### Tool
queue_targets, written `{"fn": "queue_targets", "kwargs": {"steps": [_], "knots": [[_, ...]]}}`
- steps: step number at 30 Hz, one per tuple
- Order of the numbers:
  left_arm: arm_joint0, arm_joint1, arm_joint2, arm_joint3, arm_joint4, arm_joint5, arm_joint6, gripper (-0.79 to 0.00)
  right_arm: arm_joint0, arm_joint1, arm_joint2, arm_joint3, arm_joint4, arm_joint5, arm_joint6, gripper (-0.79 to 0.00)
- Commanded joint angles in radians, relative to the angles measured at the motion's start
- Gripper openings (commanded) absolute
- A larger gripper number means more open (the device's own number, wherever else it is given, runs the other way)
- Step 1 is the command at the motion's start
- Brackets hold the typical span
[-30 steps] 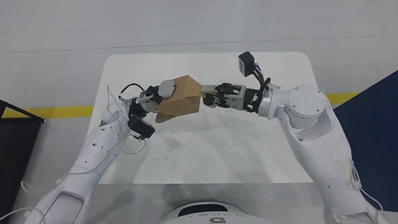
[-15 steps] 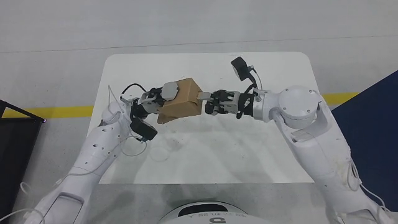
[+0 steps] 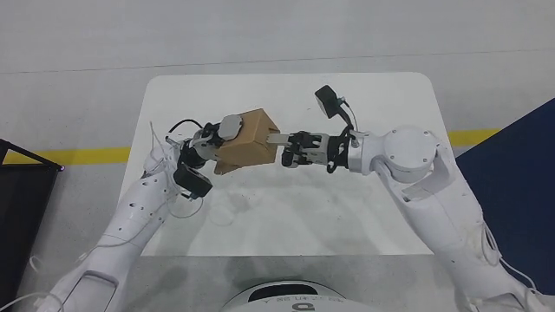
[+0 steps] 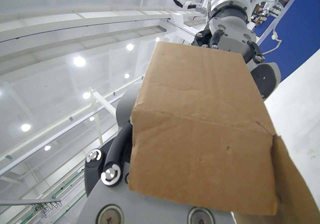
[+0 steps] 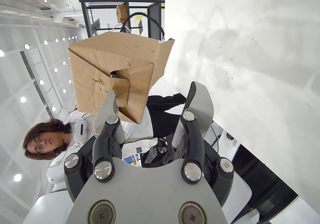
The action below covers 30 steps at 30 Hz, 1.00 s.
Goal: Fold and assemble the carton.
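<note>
1. Top view is showing the brown carton hanging above the middle of the white table, between the two grippers.
2. The left gripper is pinching one end of the carton, its fingers pressed onto the cardboard. In the left wrist view the carton is sitting close over that gripper, with one dark finger showing beside it.
3. The right gripper is meeting the opposite end with its fingers spread wide, clamping nothing. In the right wrist view one finger is touching the folded-in end flaps, while the other is standing free on the table side.
4. One side flap is sticking out loose from the carton toward the table.
</note>
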<state>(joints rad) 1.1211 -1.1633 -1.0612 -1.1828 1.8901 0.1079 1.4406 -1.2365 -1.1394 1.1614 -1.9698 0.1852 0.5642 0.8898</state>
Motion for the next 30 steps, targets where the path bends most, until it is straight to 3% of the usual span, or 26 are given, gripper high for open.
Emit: {"fn": "queue_targets", "kwargs": {"steps": [1,10,16,19,24,26,28,30], "knots": [[-0.002,-0.004,0.009,0.007,-0.02,-0.008,0.011,-0.785,-0.003,-0.001,-0.006,0.002,0.012,-0.014,-0.012,-0.246],[-0.028,-0.029,0.055,0.047,-0.099,-0.044,0.047,-0.785,-0.022,0.002,-0.003,0.012,0.039,-0.066,-0.05,-0.215],[-0.05,-0.048,0.083,0.136,-0.182,-0.112,0.079,-0.785,-0.102,0.017,0.11,-0.064,0.084,-0.124,-0.081,-0.102],[-0.068,-0.066,0.109,0.186,-0.241,-0.147,0.095,-0.785,-0.171,0.023,0.179,-0.096,0.12,-0.185,-0.11,-0.071],[-0.099,-0.098,0.165,0.203,-0.321,-0.234,0.095,-0.785,-0.275,0.032,0.281,-0.119,0.152,-0.287,-0.134,-0.083],[-0.112,-0.108,0.188,0.201,-0.337,-0.293,0.095,-0.785,-0.302,0.035,0.312,-0.122,0.136,-0.33,-0.156,-0.068],[-0.125,-0.117,0.209,0.201,-0.34,-0.347,0.095,-0.785,-0.32,0.038,0.345,-0.129,0.07,-0.395,-0.205,0.0],[-0.136,-0.124,0.227,0.211,-0.333,-0.376,0.095,-0.785,-0.337,0.038,0.363,-0.135,0.028,-0.479,-0.244,0.0]]}}
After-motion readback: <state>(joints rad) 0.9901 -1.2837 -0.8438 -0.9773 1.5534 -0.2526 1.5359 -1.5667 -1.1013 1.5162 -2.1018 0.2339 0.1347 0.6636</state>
